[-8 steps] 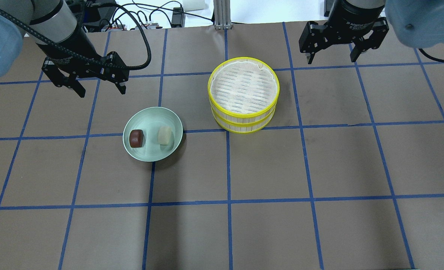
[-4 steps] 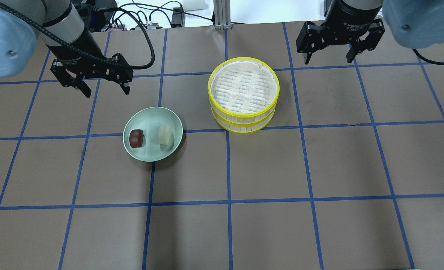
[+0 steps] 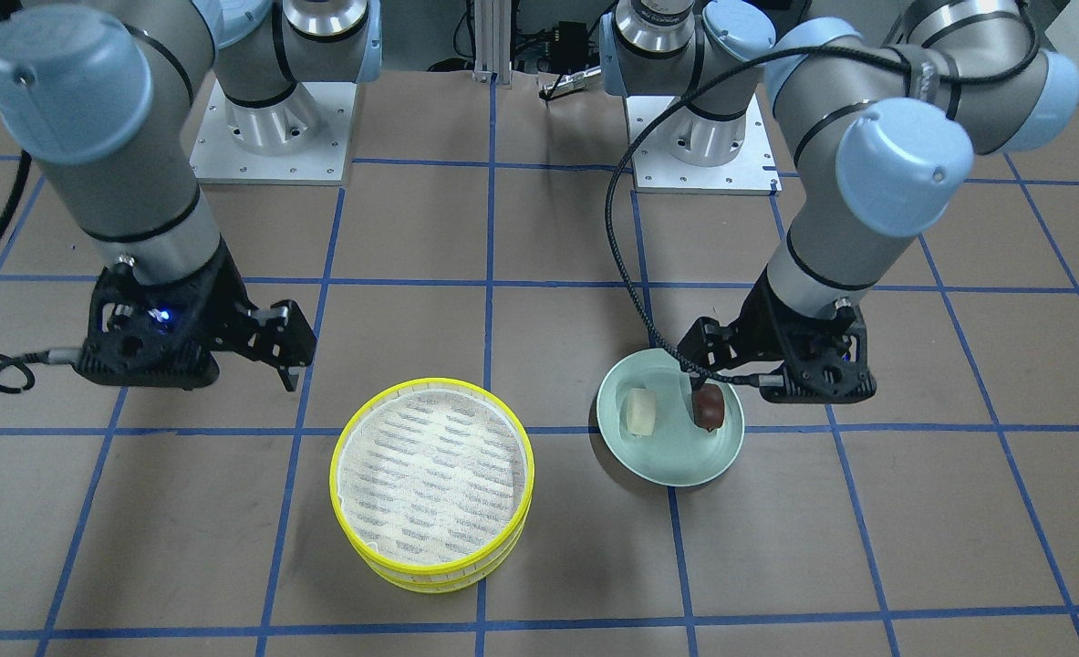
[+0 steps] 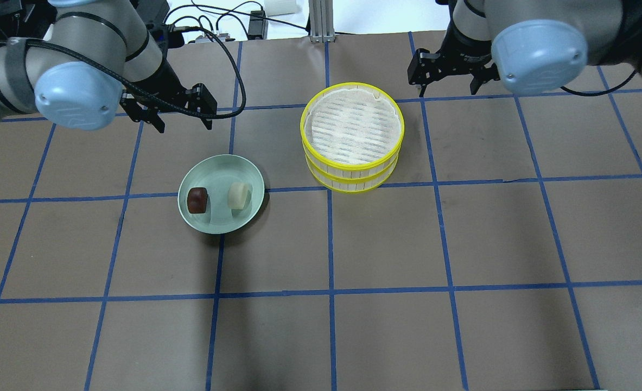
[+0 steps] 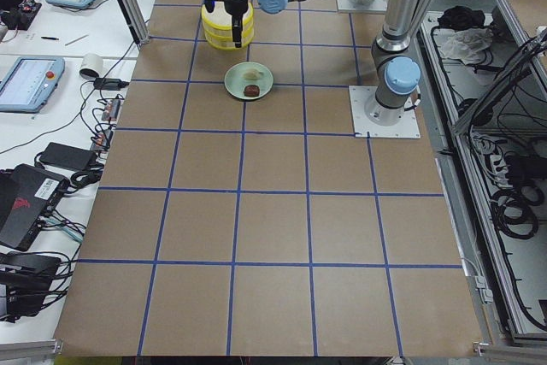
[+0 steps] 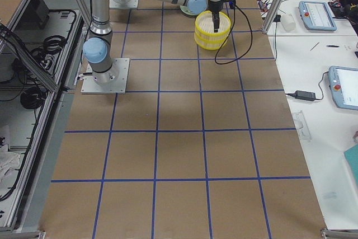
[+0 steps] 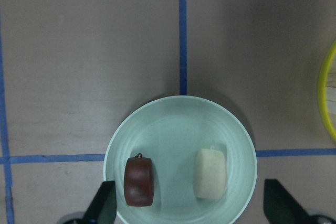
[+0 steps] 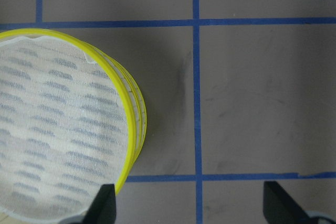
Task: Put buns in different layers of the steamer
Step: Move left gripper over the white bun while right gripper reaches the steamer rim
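Note:
A dark reddish-brown bun [image 4: 197,200] and a cream-white bun [image 4: 239,195] lie side by side on a pale green plate [image 4: 218,169]. The steamer [image 4: 353,175] is two stacked yellow-rimmed trays to the right of the plate, and its top mesh floor is bare. My left gripper [image 4: 184,124] is open and empty, hovering behind the plate. Its wrist view shows both buns [image 7: 139,181] [image 7: 211,173] between the open fingers. My right gripper [image 4: 446,89] is open and empty, behind and right of the steamer, whose rim [image 8: 134,129] shows in its wrist view.
The brown table [image 4: 386,244] has a grid of blue tape lines. Cables and a power strip [image 4: 255,24] lie past the far edge. The two arm bases [image 3: 265,137] [image 3: 699,146] stand on the robot's side of the table.
My left gripper has moved right, closer to the plate. My right gripper has moved left toward the steamer. Both stayed open. Buns, plate and steamer have not moved.

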